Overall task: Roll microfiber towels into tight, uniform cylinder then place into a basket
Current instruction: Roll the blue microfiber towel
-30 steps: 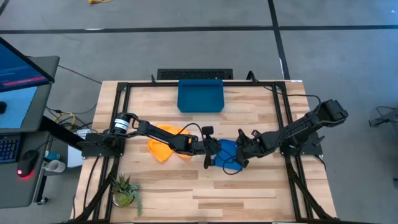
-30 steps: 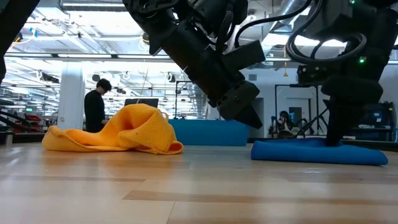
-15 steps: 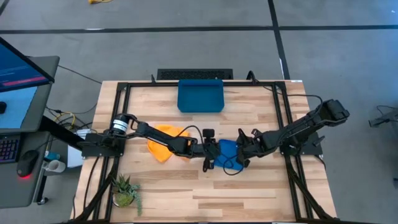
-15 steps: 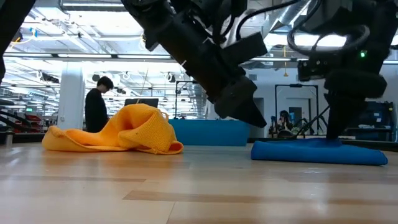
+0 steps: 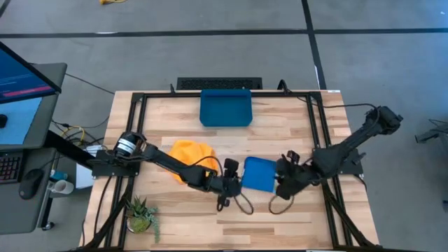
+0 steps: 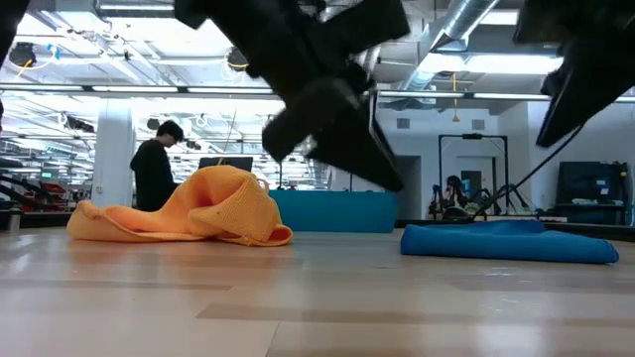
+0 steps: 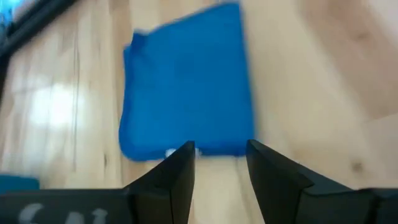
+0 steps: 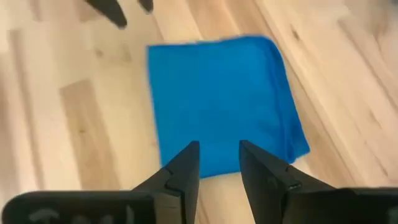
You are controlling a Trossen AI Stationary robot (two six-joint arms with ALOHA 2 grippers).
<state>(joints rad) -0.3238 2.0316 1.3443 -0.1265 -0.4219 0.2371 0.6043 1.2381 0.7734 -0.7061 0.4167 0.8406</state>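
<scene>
The basket (image 5: 225,107) sits at the far side of the table (image 5: 294,133), in the middle. One towel (image 5: 258,173) lies flat nearer the front, right of the middle. The other towel (image 5: 190,155) lies in a heap to its left. The left gripper (image 5: 230,185) is just left of the flat towel, the right gripper (image 5: 285,183) just right of it. A plant (image 5: 141,213) stands at the front left corner

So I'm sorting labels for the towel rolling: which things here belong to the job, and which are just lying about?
Job: blue towel, orange towel, blue basket.
Lying about: potted plant, black bar behind the basket, monitor beside the table.
</scene>
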